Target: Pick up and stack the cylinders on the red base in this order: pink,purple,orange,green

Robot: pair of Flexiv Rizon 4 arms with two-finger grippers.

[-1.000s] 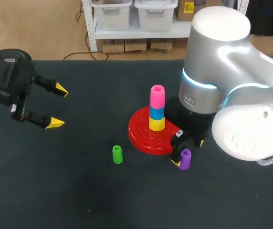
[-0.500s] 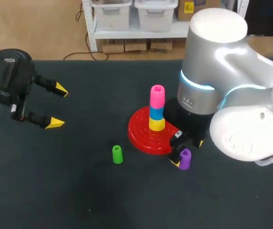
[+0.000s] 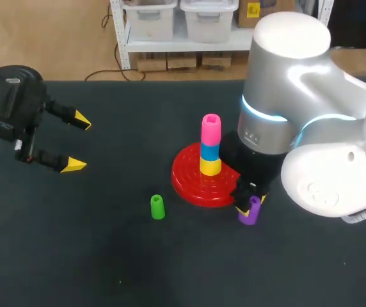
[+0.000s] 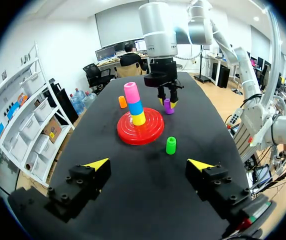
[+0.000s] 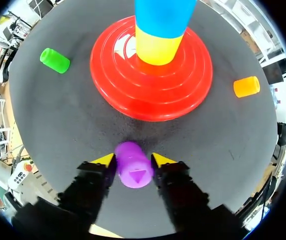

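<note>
The red base (image 3: pixel 189 185) carries a stack of yellow, blue and a pink cylinder (image 3: pixel 210 130) on top. Just off the base's right front edge is the purple cylinder (image 3: pixel 249 211), on or just above the table. My right gripper (image 5: pixel 133 161) is closing on it, a yellow tip on each side of the purple cylinder (image 5: pixel 133 166). The green cylinder (image 3: pixel 157 206) stands alone left of the base. In the right wrist view an orange cylinder (image 5: pixel 246 86) stands to the right of the base (image 5: pixel 183 95). My left gripper (image 3: pixel 79 143) hangs open and empty at the far left.
The left wrist view has the base (image 4: pixel 150 131), green cylinder (image 4: pixel 171 145) and orange cylinder (image 4: pixel 122 101) ahead of my left gripper (image 4: pixel 148 164). My right arm's bulky body (image 3: pixel 311 128) looms over the table's right side.
My right gripper's fingers have closed in on the purple cylinder, which now leans slightly. The left arm, the stack and the green cylinder have not moved.
</note>
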